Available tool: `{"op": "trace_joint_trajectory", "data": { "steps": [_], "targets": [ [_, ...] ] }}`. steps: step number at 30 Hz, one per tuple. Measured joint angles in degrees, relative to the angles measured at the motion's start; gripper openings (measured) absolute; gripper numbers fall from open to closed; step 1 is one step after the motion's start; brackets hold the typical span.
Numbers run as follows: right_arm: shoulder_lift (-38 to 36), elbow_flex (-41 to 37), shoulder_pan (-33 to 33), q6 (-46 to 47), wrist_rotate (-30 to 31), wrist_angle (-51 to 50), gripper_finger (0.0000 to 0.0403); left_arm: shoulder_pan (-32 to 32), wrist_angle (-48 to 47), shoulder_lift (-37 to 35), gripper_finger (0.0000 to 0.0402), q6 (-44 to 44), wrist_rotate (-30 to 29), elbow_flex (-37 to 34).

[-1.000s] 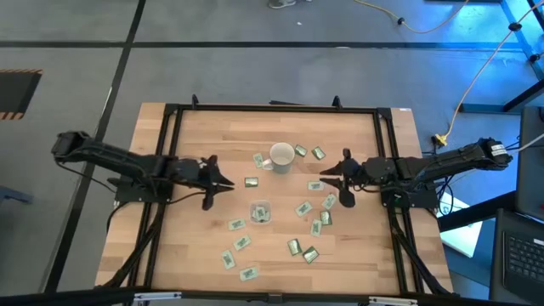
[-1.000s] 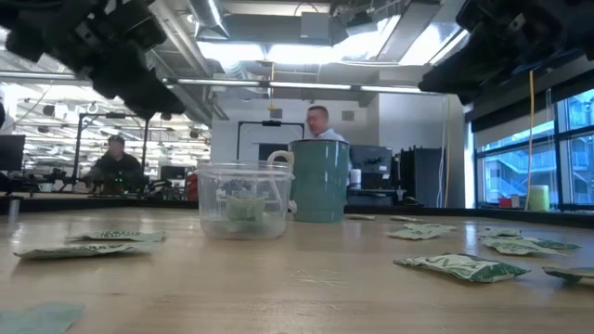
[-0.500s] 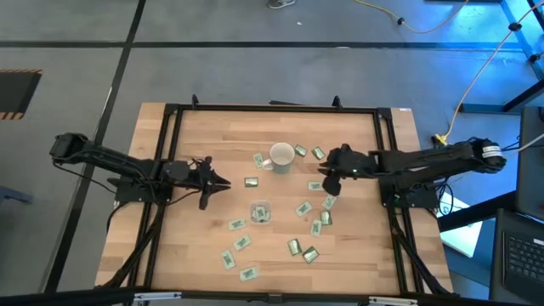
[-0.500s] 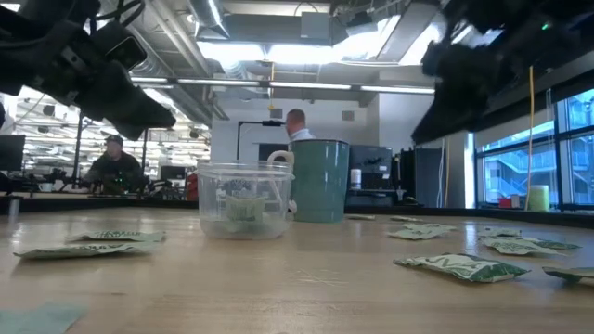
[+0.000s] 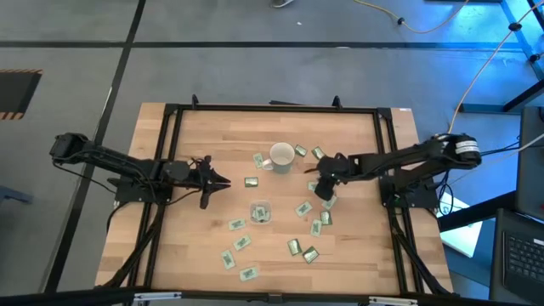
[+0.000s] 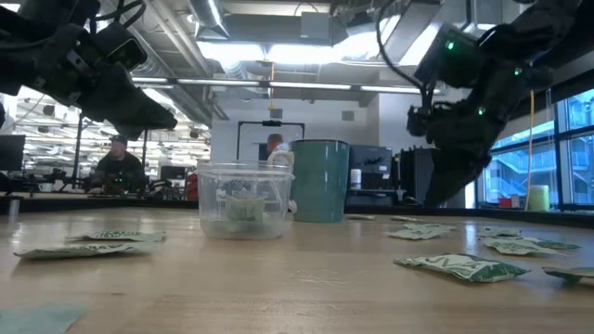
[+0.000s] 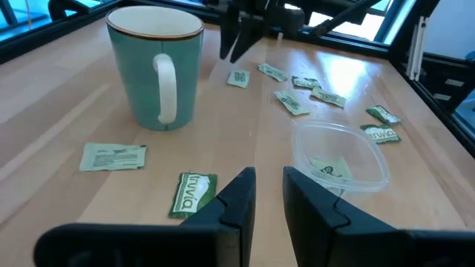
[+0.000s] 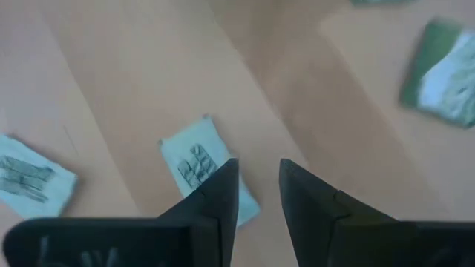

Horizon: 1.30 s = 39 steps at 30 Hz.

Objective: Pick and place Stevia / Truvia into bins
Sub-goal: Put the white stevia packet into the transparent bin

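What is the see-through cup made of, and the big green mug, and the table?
The cup looks like thin clear plastic: you can see a packet through its wall. The mug seems glazed ceramic: a smooth, shiny teal outside, white inside, with a thick handle. The table top looks like pale wood, with grain lines and board seams showing.

Right tool (image 8: 257,194) covers a sachet's (image 8: 200,169) near end; another sachet (image 8: 447,68), blurred, possibly green-white, runs off frame.
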Motion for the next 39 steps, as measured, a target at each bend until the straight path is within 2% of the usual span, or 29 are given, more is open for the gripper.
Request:
{"op": "trace_joint_trajectory", "data": {
  "steps": [11,20,25,39],
  "targets": [
    [6.1,0.3,0.0,1.5,-1.6,0.0,0.0096,0.0,0.0,0.0,0.0063,0.5,0.0,0.0],
    [3.5,0.0,-0.1,1.1,-3.8,-0.1,0.0061,0.0,-0.3,0.0,0.0063,0.6,0.0,0.0],
    [1.2,-0.1,0.0,-0.1,-5.9,0.0,0.0060,0.0,-0.4,0.0,0.0063,0.6,0.0,0.0],
    [1.7,-0.4,3.5,-3.3,-5.4,-0.3,0.0060,0.0,-0.7,0.0,0.0063,0.6,0.0,0.0]
  ]
}}
